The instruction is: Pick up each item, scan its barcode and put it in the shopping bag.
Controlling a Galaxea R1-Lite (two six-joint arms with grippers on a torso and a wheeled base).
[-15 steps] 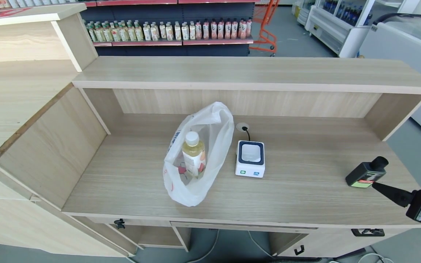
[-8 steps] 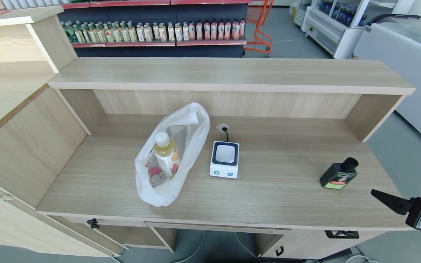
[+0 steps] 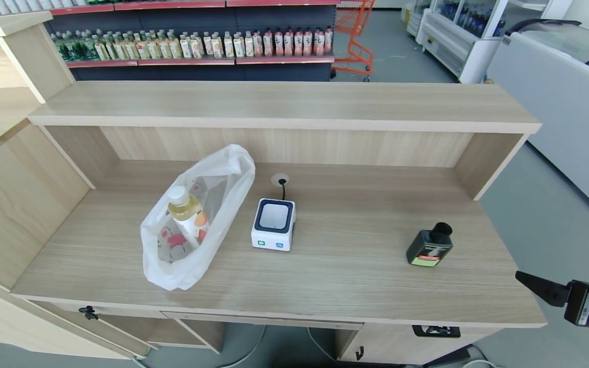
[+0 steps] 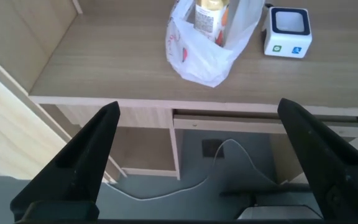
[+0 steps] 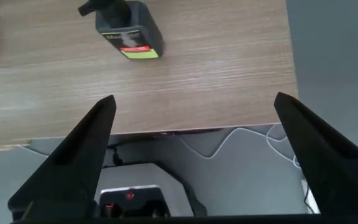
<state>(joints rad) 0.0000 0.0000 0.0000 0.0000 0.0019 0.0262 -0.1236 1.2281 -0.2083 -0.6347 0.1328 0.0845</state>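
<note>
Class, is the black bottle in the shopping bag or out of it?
Out. The black bottle sits on the counter, right of the scanner, apart from the bag.

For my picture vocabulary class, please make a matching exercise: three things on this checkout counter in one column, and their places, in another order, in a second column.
1 yellow drink bottle
2 white scanner
3 dark bottle

a alone near the counter's right end
b beside the bag, on its right
c inside the bag

Pairs: 1-c, 2-b, 3-a.
</note>
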